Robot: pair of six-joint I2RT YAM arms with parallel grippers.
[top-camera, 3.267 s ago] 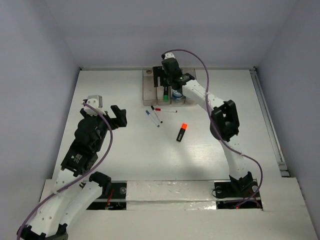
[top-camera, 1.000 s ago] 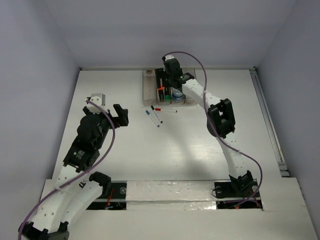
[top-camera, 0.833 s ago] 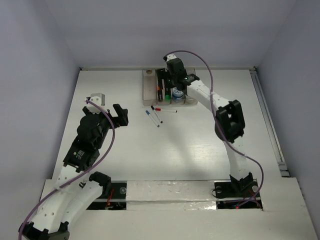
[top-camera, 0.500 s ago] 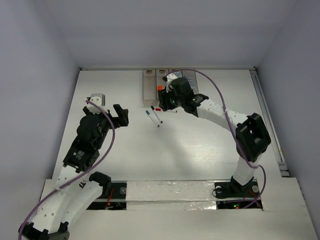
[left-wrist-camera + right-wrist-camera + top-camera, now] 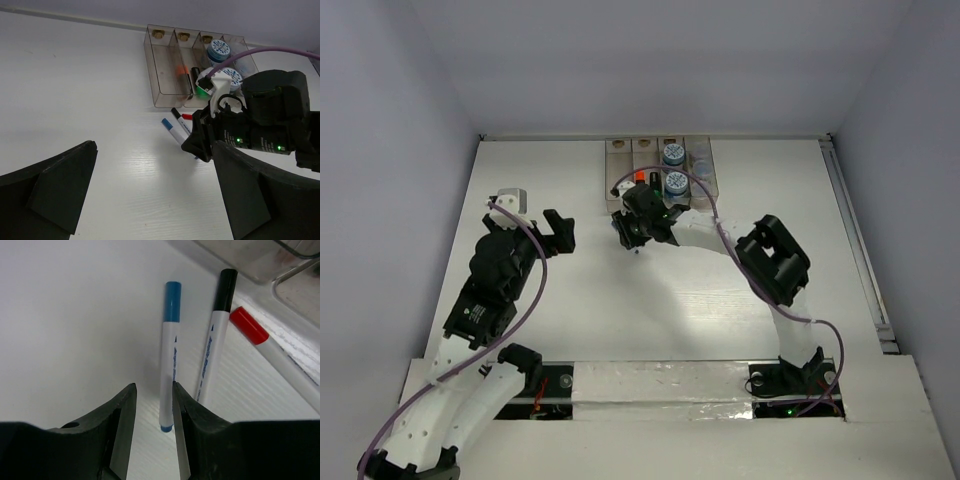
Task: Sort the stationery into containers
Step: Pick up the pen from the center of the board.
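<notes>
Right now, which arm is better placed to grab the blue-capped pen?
Right. Its end effector hangs directly over the blue-capped pen, fingers open, the pen's tail showing between them. The left end effector is well off to the side, far from it.

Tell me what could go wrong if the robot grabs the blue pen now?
The right gripper hangs over only the tail end of the blue-capped pen, so a pinch there might let it swing or slip. That end also sits beside one finger, which could land on it. The black-capped pen lies close and may get nudged.
</notes>
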